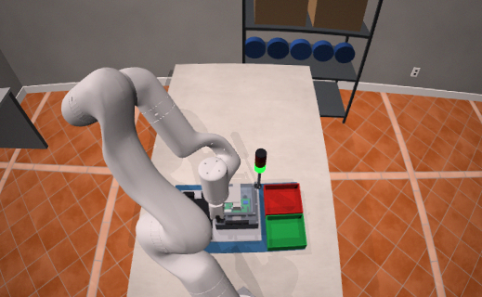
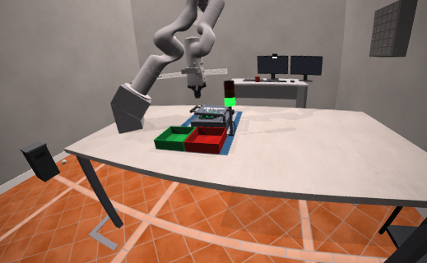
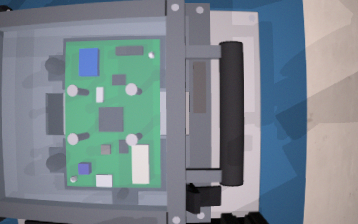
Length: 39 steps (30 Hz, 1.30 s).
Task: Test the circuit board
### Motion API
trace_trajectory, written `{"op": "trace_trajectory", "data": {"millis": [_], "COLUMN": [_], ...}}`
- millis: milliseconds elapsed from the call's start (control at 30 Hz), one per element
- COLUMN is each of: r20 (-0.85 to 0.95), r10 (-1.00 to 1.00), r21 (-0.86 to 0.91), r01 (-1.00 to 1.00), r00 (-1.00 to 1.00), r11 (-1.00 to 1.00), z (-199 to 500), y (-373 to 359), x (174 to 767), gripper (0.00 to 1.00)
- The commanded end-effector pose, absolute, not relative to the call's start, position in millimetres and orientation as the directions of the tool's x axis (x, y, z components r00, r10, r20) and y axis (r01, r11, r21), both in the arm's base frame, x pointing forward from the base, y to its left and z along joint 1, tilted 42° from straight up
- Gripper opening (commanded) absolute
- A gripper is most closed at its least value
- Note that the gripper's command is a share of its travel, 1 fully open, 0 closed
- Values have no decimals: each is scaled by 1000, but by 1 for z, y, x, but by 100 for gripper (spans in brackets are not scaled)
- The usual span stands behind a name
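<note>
The green circuit board (image 3: 87, 110) (image 1: 245, 204) lies flat, component side up, in the tester (image 3: 30, 37) (image 2: 210, 122). Small pin tips show at two opposite corners. A large white block (image 3: 140, 164) and a smaller white part (image 3: 104, 180) are near one end. The grey lid frame (image 3: 175, 100) lies down over the board, its round pushers above it. The black hook tab (image 3: 210, 195) is beside the black handle (image 3: 231, 112); its engagement cannot be told. The signal light (image 1: 260, 168) (image 2: 229, 101) glows green. My gripper (image 2: 197, 95) is practically shut and empty, above the tester.
The red bin (image 1: 283, 200) (image 2: 206, 141) and green bin (image 1: 285, 232) (image 2: 173, 140) stand side by side to the tester's right in the top view. The light's thin post stands near the red bin. The black tray is partly hidden behind my arm at the tester's left.
</note>
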<state>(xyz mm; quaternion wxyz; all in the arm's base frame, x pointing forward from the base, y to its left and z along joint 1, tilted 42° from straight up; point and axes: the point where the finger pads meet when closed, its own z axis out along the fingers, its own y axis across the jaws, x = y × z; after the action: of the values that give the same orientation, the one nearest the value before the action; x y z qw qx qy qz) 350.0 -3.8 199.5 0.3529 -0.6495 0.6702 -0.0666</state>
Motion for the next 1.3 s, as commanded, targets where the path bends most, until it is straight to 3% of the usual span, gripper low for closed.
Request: {"op": "trace_trajectory", "data": {"millis": [0, 1267], "r20": [-386, -386], "r10": [-918, -918], "r21": [-548, -548], "r01": [-823, -823], "r00": [93, 93], "r11": [147, 147], "z": [200, 198], "y": [-4, -8], "x": [350, 350], "gripper": [28, 28]}}
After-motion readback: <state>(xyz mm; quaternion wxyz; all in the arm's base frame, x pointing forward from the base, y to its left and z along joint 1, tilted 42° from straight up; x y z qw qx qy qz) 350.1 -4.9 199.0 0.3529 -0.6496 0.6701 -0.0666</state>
